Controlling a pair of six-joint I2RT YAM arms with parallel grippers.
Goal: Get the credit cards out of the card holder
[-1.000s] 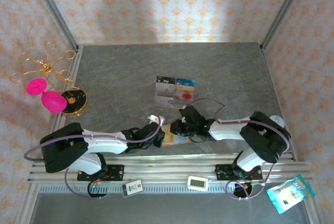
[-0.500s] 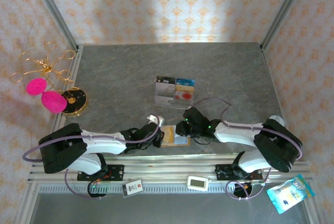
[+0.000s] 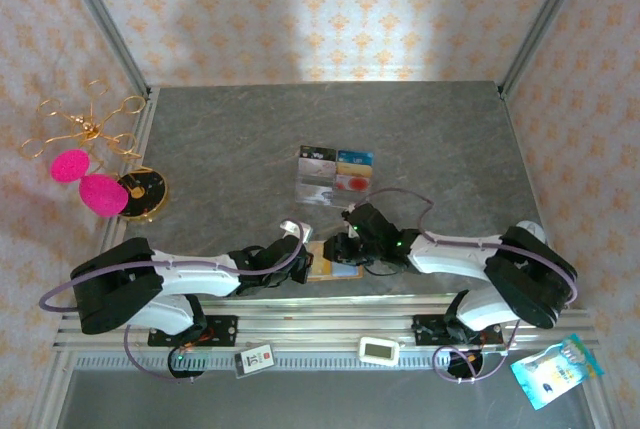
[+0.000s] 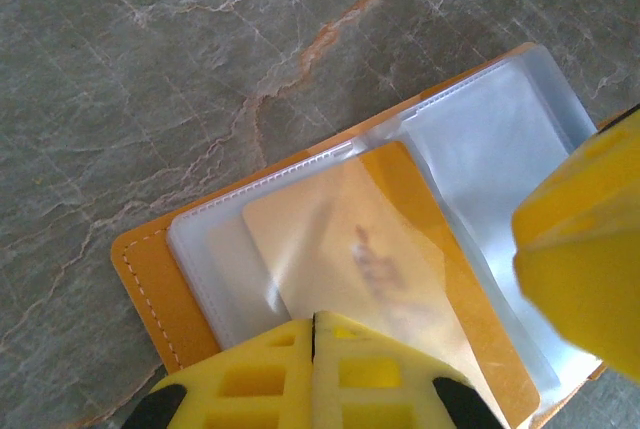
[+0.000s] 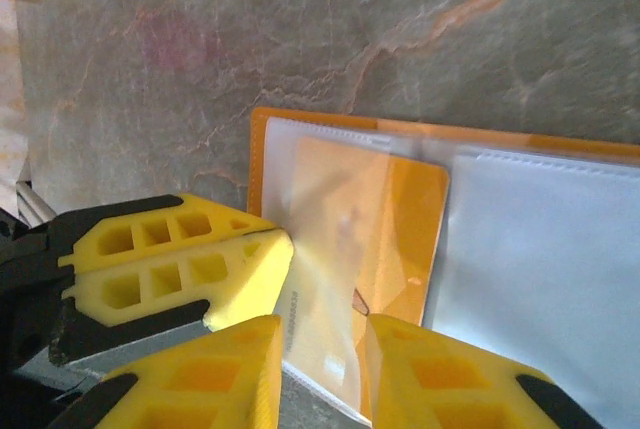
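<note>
Orange stitched leatherette frames the card holder (image 4: 145,274), lying open and flat on the veined grey stone-look table (image 4: 150,59), near its front edge between both arms. Glossy clear sleeves cover its inside. 1 gold-yellow credit card (image 4: 340,249) sits in the sleeve nearer the left arm, its print blurred by glare. The left gripper (image 4: 313,321) has its ribbed yellow fingers pressed together at that sleeve's near edge. The right gripper (image 5: 320,334) stands slightly spread over the sleeve's edge; whether it touches is unclear.
</note>
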